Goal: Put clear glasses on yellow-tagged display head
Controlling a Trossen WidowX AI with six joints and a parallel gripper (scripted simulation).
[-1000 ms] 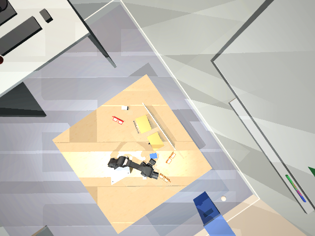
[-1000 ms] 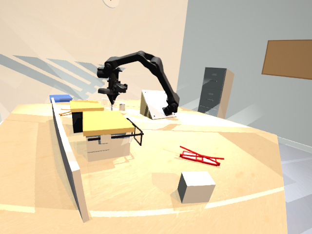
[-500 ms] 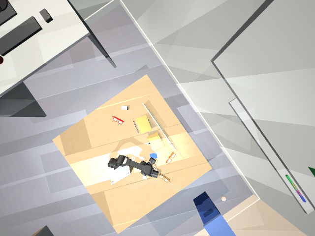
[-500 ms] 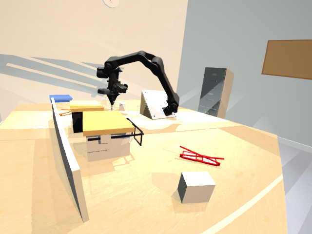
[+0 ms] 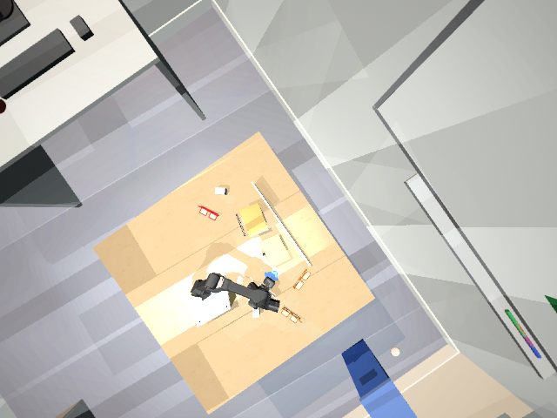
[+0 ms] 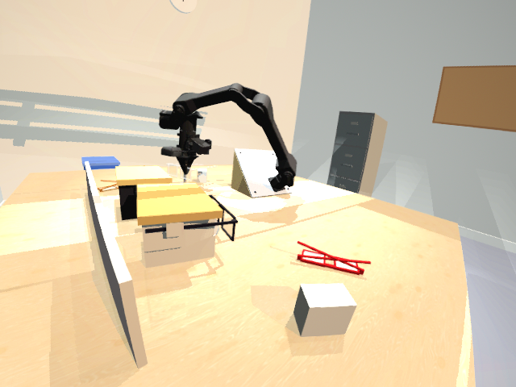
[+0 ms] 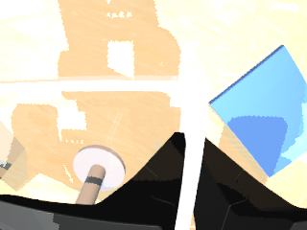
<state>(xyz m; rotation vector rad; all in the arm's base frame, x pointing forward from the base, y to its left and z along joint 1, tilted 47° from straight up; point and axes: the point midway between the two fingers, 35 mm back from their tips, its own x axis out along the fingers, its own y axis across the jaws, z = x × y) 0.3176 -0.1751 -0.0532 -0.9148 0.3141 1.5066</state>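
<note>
In the top view, the black arm [image 5: 240, 290] [image 6: 250, 101] is reaching across the wooden table [image 5: 189, 378] [image 6: 396, 333], its wrist hiding the fingertips. The nearer-to-red-glasses head [image 5: 253, 219] [image 6: 179, 201] and the paler-topped head [image 5: 275, 249] [image 6: 141, 173] are standing side by side near a long upright panel [image 5: 282, 225] [image 6: 106, 250]; which one is bearing the yellow tag, I cannot tell. Red glasses [image 5: 208, 212] [image 6: 333, 262] are lying well apart from the arm.

In the exterior view, the gripper [image 6: 185, 172] [image 7: 186, 142] is pointing straight down beyond the heads, nearly closed, and the clear glasses [image 6: 185, 178] [image 7: 194, 96] are hanging from its tips, off both heads. Black glasses [image 6: 187, 226] are sitting on the nearer head.

In the wrist view, the two dark fingers are pinching a thin, bright bar of the clear glasses, one on each side; another bar is running leftward from its upper part. A blue piece [image 5: 271, 274] [image 7: 269, 110] is showing to the right, beneath the glasses' level, and a pale round disc [image 7: 82, 165] is showing at lower left.
</note>
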